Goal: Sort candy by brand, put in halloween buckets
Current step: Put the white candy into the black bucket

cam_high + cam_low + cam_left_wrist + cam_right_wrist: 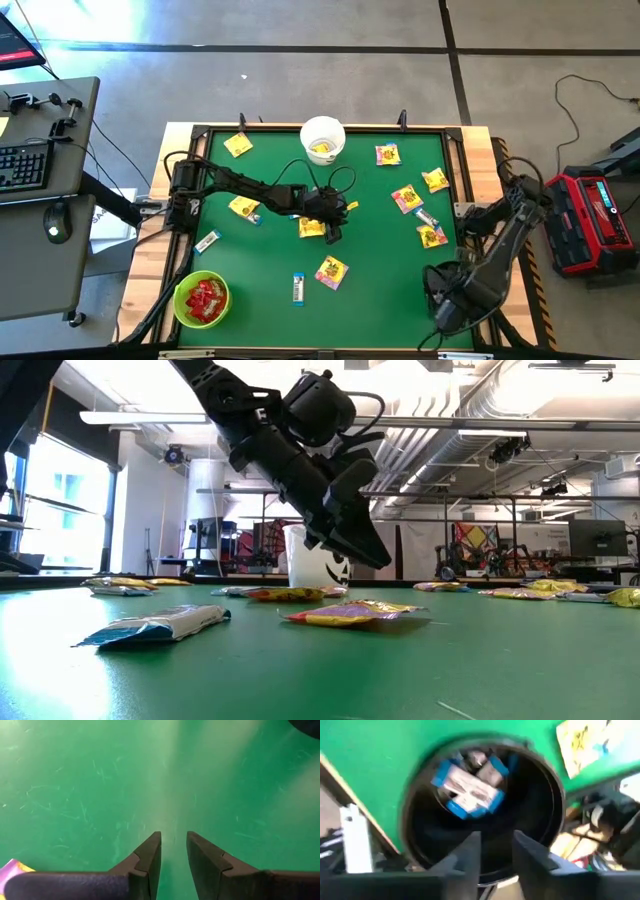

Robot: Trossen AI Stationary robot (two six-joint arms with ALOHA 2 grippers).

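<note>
White-blue bar [155, 626] lies nearest on tabletop [320, 670]. Right end effector [496, 851], fingers apart and empty, hangs over black bucket [540, 810] with bars inside: drop looks done. Left end effector [173, 851], slightly apart and empty, hovers mid-table beside yellow packet [311, 227]; likely next: lower, close.

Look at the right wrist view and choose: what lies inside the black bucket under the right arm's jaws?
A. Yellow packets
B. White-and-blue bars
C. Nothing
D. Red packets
B. The right wrist view looks down into the black bucket, where several white-and-blue bars lie on its bottom; the red packets sit in the green bucket.
</note>
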